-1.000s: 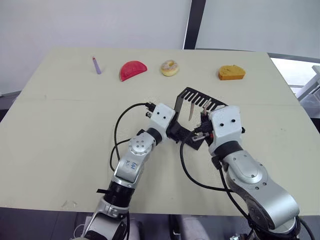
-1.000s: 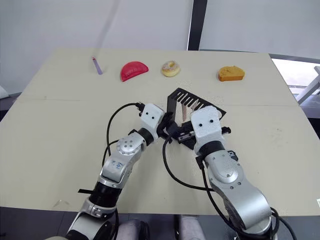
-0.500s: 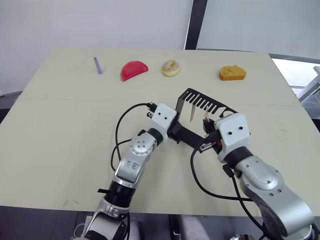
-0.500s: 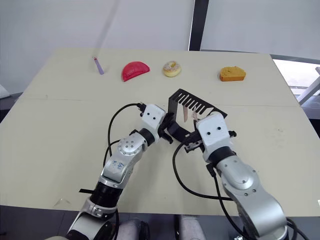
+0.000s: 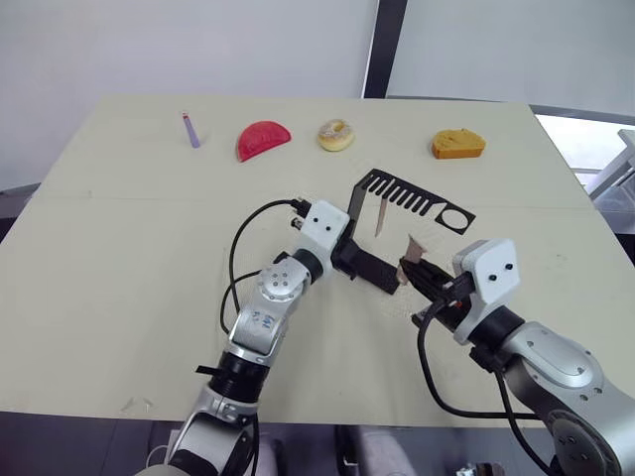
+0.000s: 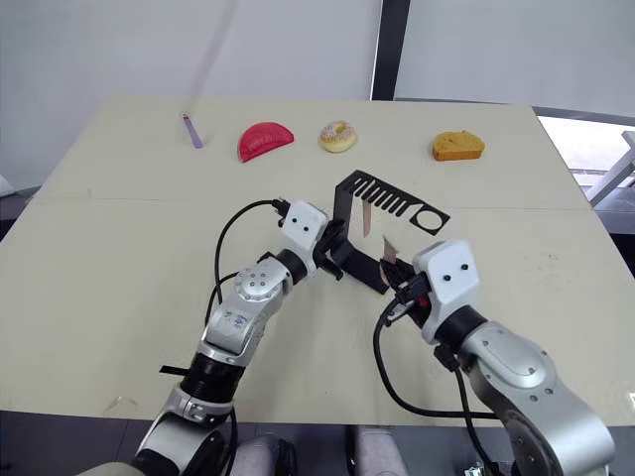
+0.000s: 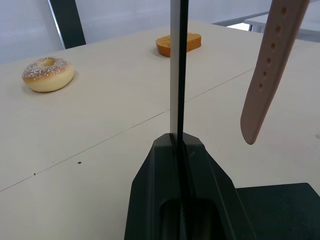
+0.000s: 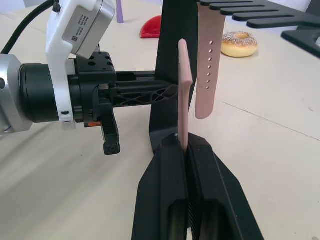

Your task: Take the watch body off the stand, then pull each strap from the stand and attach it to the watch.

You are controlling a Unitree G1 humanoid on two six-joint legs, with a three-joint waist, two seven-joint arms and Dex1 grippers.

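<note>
Pinching the upright of the stand (image 5: 355,213) edge-on, the left gripper (image 5: 342,260) has its fingers pressed together on the thin black sheet, steadying it near the middle of the table (image 5: 119,238). To the right and nearer, the right gripper (image 5: 415,278) is clamped on one pinkish strap (image 8: 183,90), which rises straight from between its fingertips, clear of the comb-slotted arm. The other strap (image 5: 379,216) hangs from a slot in that arm, its free end dangling beside the upright. The ring hole (image 5: 455,217) at the arm's right end looks empty, and I cannot find the watch body in these views, so where the held strap is meant to go is unclear.

The main risk, as I judge it, lies in the strap's floppiness: gripped low on a narrow edge, it could bend or twist as the arm moves, so its end would meet the watch lug crooked. Squeezing a slim band between hard fingers could also let it slip out sideways. Should the left gripper release or tilt the upright, the light stand could tip and shed the hanging strap. The purple stick (image 5: 190,130), red slice (image 5: 263,139), doughnut (image 5: 335,134) and orange piece (image 5: 457,145) lie well apart along the far edge.
</note>
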